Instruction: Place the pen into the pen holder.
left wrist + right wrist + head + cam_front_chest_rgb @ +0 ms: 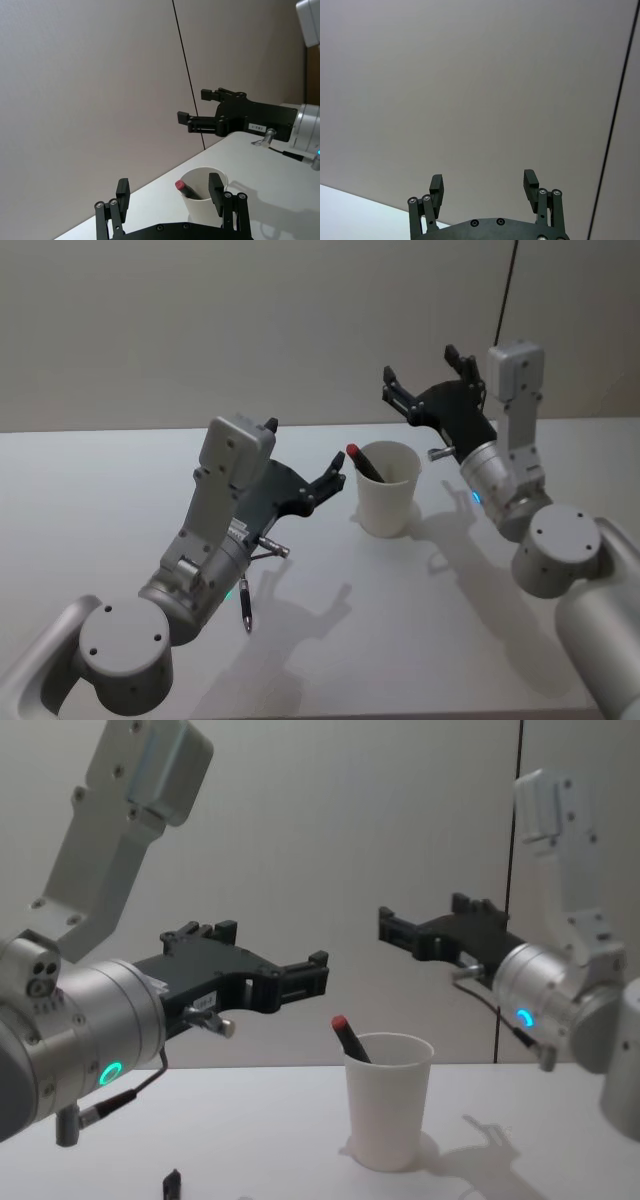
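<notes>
Centrally, the pen [364,464] stands slanted inside the pen holder [387,495]. Its red upper end leans over the left side of the rim, and its lower part is hidden by the cup wall. The holder sits upright on the tabletop [480,640], about midway between the two arms.

Handling, as judged: the pen looks slim, stiff and light, with a smooth barrel that would probably slip or roll under a loose pinch. The best hold would be across the barrel, and at present only the short stretch below the red end is within reach above the rim. The holder appears to be thin paper, so it is likely light, easy to tip with a sideways nudge, and easy to dent if squeezed.

The left gripper [325,480] hangs above the tabletop just left of the holder and points toward it. Its fingers are spread wide, with nothing between them, and they touch neither pen nor cup. The right gripper [419,365] is raised higher, to the right of and beyond the holder, pointing left. It too is spread wide and empty.

A second, slim dark pen [244,606] lies on the near left of the tabletop, well apart from the holder.
</notes>
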Robot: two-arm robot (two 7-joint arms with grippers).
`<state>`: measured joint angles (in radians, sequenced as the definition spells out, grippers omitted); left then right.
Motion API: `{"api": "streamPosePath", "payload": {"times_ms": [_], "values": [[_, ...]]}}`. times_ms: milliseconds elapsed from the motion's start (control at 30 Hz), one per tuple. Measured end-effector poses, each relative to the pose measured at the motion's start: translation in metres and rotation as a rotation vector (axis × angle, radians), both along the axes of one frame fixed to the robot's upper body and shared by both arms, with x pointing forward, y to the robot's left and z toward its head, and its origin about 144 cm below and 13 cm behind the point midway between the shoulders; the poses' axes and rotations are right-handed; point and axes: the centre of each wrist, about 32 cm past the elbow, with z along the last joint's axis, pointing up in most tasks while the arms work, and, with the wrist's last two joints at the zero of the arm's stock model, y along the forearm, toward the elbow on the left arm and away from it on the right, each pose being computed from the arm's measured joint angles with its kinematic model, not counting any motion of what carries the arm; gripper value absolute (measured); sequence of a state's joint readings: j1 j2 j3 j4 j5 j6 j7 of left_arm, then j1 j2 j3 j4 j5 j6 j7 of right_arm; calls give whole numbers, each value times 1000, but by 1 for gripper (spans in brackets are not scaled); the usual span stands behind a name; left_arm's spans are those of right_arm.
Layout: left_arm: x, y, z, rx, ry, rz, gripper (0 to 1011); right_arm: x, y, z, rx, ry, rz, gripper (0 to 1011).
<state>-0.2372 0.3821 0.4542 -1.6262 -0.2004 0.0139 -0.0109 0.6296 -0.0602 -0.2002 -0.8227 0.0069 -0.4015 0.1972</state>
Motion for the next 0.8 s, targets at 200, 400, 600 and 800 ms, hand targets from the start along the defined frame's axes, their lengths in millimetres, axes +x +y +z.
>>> {"api": "streamPosePath", "payload": {"times_ms": [200,400,600,800], "values": [[0,0,0,0,0,0,1000,-13,-14,8,-6,37,-31,1001],[0,0,0,0,0,0,1000,-26,-27,13,-24,75,-63,1002],[0,0,0,0,0,0,1000,-43,-40,15,-47,126,-90,1001],[0,0,0,0,0,0,1000,-58,-52,17,-68,169,-109,1001]]}}
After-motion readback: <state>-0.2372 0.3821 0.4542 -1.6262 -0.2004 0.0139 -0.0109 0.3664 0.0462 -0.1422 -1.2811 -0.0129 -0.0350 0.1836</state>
